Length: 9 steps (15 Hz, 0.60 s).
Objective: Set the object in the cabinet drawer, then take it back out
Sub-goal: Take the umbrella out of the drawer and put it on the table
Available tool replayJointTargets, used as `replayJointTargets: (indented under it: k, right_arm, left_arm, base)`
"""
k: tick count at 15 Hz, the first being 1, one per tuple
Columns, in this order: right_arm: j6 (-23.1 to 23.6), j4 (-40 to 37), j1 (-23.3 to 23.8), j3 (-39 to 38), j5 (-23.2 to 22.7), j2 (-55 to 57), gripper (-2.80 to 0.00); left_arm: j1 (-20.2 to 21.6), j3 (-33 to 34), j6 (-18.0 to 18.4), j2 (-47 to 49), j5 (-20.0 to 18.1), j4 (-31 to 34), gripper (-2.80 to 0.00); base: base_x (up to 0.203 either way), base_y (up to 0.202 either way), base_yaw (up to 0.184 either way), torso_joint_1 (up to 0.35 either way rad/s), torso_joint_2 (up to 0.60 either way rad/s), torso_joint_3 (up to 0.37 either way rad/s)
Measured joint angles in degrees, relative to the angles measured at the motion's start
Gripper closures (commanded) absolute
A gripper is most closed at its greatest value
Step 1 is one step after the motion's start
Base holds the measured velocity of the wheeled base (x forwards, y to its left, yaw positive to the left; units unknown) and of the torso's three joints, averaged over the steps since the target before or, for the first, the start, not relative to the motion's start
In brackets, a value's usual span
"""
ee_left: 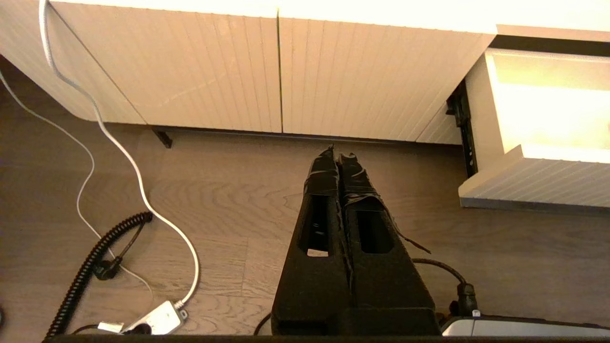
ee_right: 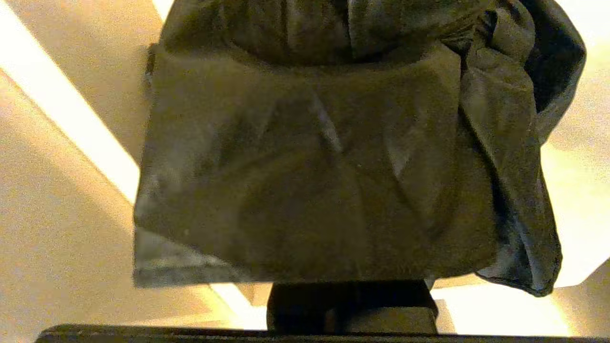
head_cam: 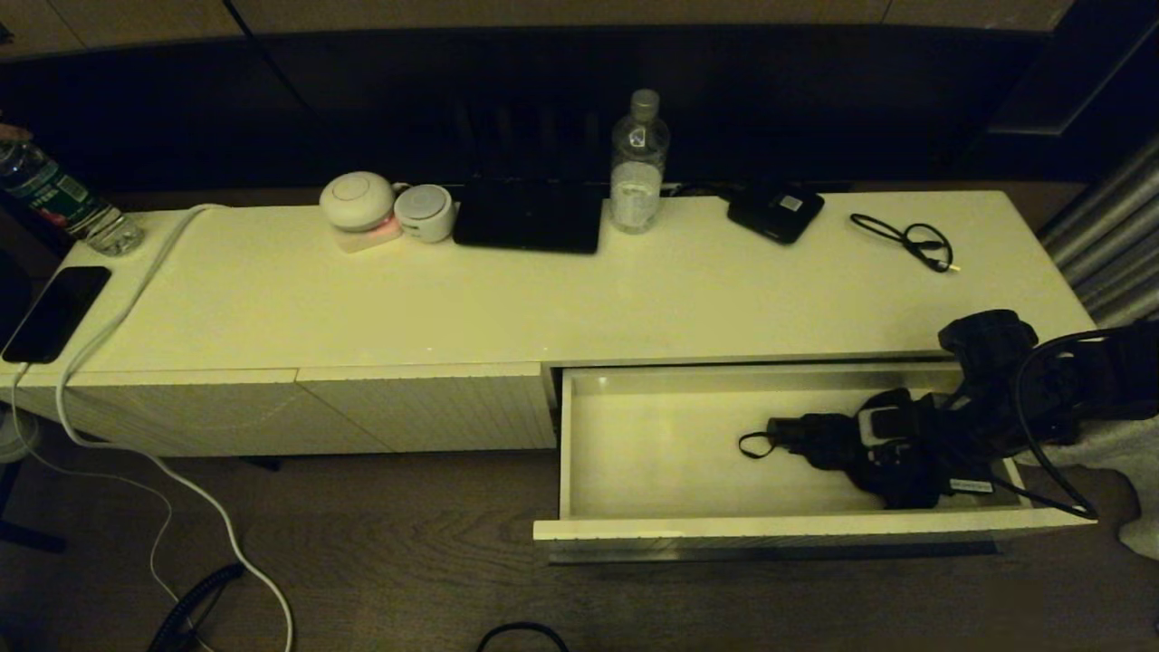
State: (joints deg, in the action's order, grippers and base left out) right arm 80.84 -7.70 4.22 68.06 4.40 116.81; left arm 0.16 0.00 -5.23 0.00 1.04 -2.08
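In the right wrist view the object [ee_right: 333, 166] drapes over the right gripper's fingers and hides them, so whether they are clamped on it cannot be told. From the head view the right gripper [head_cam: 815, 439] reaches into the open cabinet drawer [head_cam: 634, 530], toward its right end, with dark fabric (a thin strap loops out) at its tip. The left gripper [ee_left: 339, 155], fingers pressed together, hangs over the floor.

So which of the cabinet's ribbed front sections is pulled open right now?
The wide drawer on the robot's right is open, with the right gripper and black umbrella inside it. The two ribbed panels to its left sit flush and closed.
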Motion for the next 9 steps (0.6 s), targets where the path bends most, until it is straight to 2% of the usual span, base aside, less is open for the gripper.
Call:
replayJointTargets:
  k: [9]
  right_arm:
    - [-1.8,3.8,-0.4,-7.4,-1.3,-8.2,0.0]
  left_arm:
    - [0.0,0.0,0.0,0.0,0.0,0.0,0.0]
  base:
    - [0.0,0.0,0.0,0.0,0.0,0.0]
